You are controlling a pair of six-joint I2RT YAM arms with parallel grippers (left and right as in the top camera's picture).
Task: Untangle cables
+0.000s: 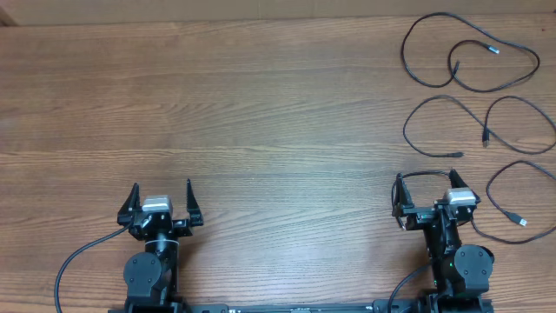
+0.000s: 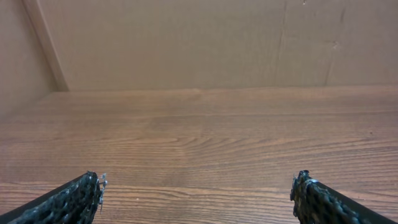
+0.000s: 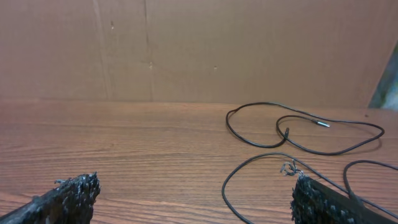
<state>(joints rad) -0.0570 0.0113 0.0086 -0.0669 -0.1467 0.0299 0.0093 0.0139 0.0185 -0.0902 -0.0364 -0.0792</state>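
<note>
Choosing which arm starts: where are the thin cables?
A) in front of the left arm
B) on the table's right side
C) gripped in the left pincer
B: the cables lie looped on the right, beyond the right pincer; the left pincer holds nothing.

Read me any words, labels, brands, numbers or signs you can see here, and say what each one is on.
No readable text in any view.
Wooden table: bare wood grain, no markings.
Cables: no print visible; too thin to tell.
Left end effector and right end effector: no legible label.
Back wall: plain brown, unmarked.
</note>
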